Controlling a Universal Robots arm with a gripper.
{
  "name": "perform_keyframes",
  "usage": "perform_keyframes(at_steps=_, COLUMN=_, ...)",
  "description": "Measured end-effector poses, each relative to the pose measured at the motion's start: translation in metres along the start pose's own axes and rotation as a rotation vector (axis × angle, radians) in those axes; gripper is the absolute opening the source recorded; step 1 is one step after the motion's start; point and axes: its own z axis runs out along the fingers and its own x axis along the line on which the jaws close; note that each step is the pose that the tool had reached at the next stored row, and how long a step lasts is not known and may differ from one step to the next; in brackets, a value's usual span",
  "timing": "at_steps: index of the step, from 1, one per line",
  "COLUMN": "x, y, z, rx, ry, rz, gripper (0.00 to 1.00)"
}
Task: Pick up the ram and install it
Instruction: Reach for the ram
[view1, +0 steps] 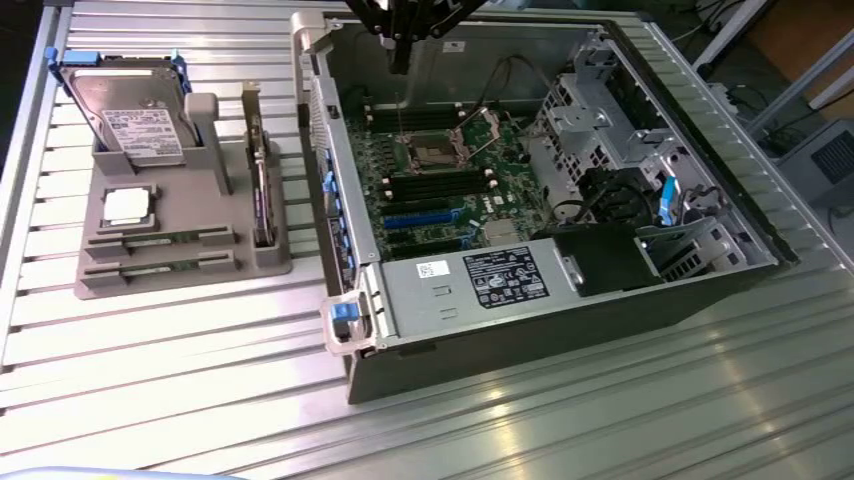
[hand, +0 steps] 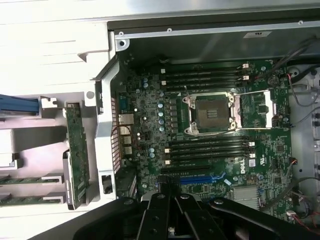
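Fingers pinched shut, apparently empty, hovering over the open case. The ram lies in the grey holder, well apart. The risk: shut fingers just bump that thin stick, and a crooked grab could snag the holder. Ribbed metal table, with cluttered gear beyond its corner.

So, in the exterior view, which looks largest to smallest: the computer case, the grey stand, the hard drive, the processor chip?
1. open dark metal computer case
2. grey plastic parts stand
3. silver hard drive
4. square silver processor chip
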Motion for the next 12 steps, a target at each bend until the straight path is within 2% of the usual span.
perform_keyframes(at_steps=12, x=0.011, y=-0.0009, z=-0.0004, rx=0.0001, ry=0.0001, rz=0.0, gripper=0.1)
